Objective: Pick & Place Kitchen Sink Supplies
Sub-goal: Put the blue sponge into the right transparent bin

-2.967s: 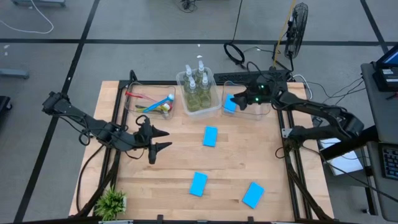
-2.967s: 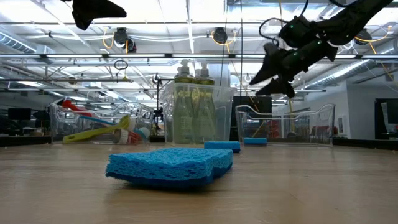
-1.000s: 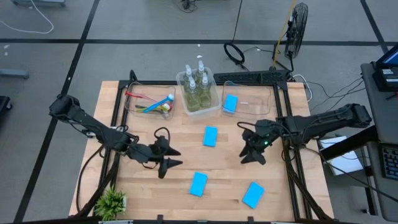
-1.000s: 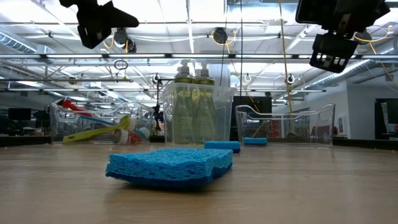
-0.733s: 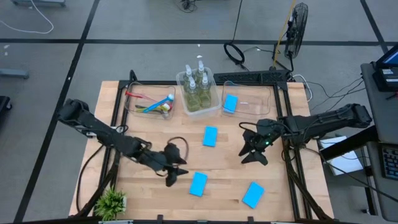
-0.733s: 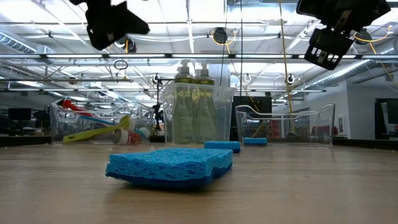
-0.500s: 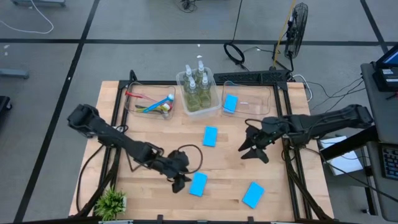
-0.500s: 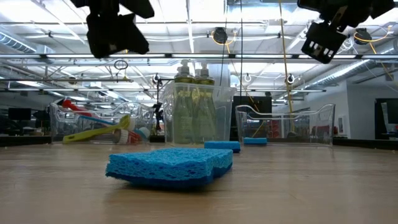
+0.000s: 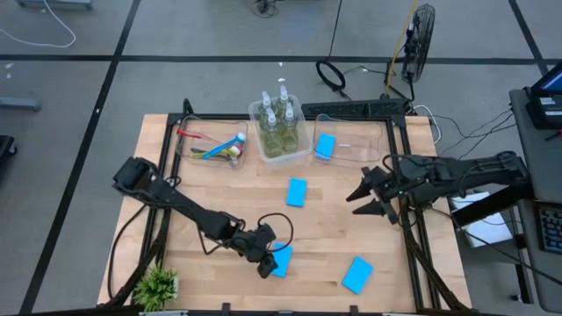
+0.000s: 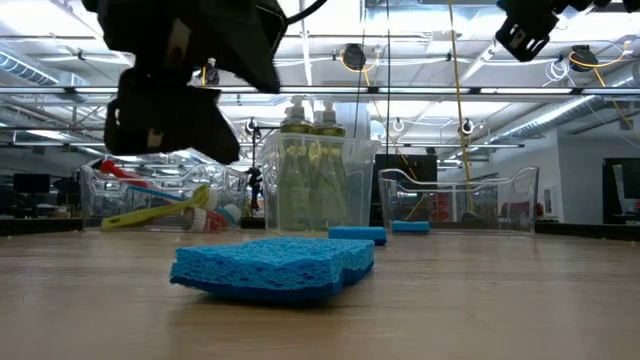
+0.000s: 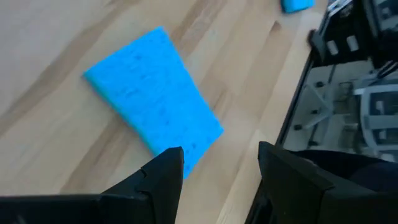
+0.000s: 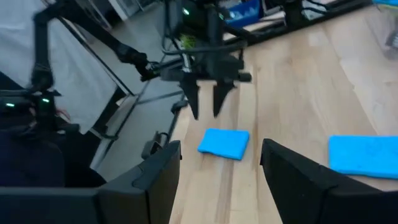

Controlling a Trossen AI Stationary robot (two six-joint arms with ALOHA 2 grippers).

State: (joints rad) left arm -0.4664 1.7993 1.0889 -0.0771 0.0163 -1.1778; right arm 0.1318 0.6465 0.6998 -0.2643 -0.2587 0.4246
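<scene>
High view: left gripper [image 9: 266, 262] hangs open beside a loose sponge [image 9: 280, 259], placed to straddle it; right gripper [image 9: 369, 198] waits open near the sponge bin [image 9: 382, 140]. Left wrist view: the sponge lies flat ahead of parted fingers [image 11: 163, 171]; nothing is held.

No text, label, brand, number or sign can be read in any of the views; nothing legible is shown on the objects or surroundings.
</scene>
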